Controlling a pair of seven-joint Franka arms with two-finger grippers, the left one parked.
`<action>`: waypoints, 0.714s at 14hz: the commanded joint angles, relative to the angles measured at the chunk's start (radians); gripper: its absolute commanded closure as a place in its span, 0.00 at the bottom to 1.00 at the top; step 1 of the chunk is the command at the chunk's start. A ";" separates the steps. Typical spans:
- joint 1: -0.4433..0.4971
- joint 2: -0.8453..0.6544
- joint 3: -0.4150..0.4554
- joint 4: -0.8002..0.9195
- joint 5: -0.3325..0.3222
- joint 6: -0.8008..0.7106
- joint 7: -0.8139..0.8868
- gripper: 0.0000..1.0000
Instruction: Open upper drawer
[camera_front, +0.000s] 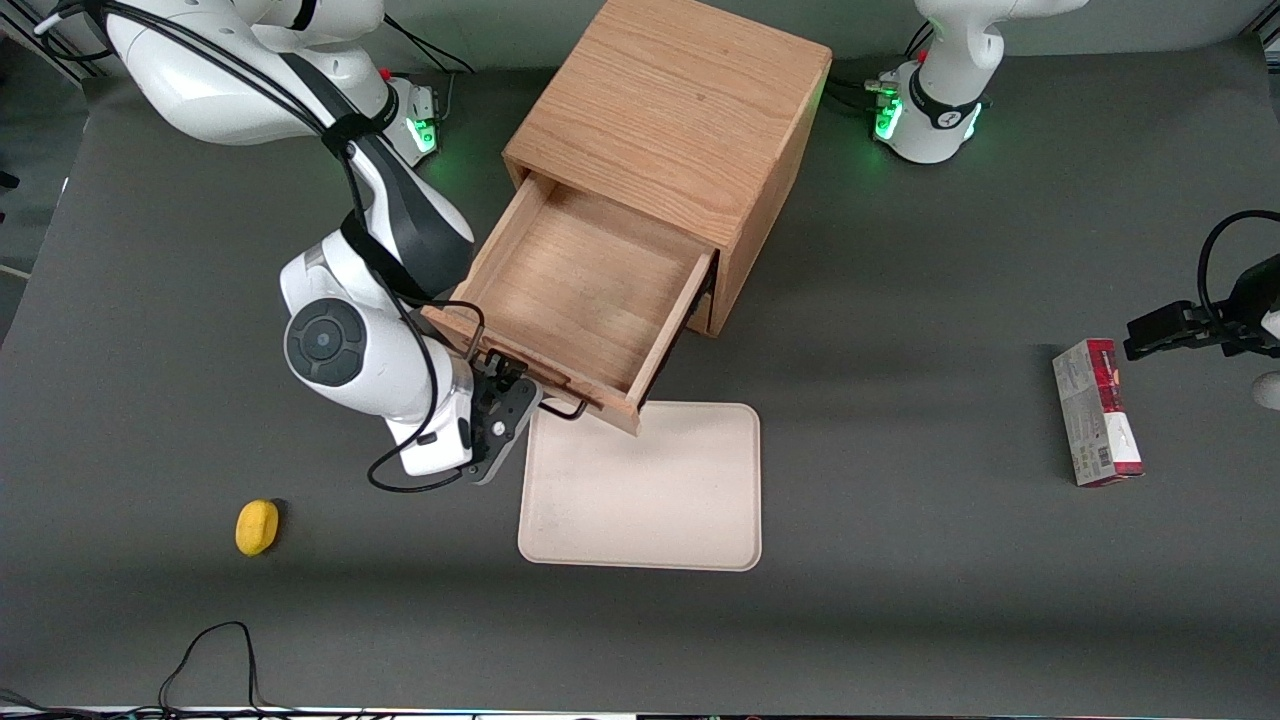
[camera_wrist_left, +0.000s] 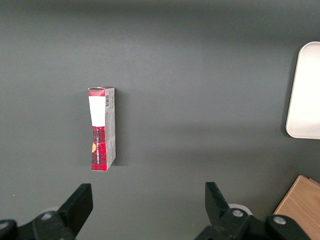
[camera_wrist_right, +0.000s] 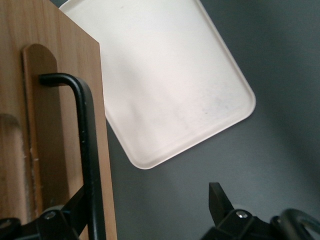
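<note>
**Drawer out, snag risk at the handle**

Nearest the camera lies the tray (camera_front: 640, 487). Upper drawer (camera_front: 585, 290) stands pulled well out over it. Beside its black handle (camera_wrist_right: 85, 150) my gripper (camera_front: 497, 415) is open; backing away carelessly, a finger could catch the wire.

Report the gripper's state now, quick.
Gripper: open, at the upper drawer front, one finger beside the black handle, gripping nothing; drawer pulled out.
</note>
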 joint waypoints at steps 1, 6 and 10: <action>0.007 0.050 -0.007 0.082 -0.026 -0.003 -0.014 0.00; 0.010 -0.005 -0.050 0.182 -0.089 -0.042 -0.004 0.00; -0.024 -0.020 -0.056 0.252 -0.057 -0.062 -0.004 0.00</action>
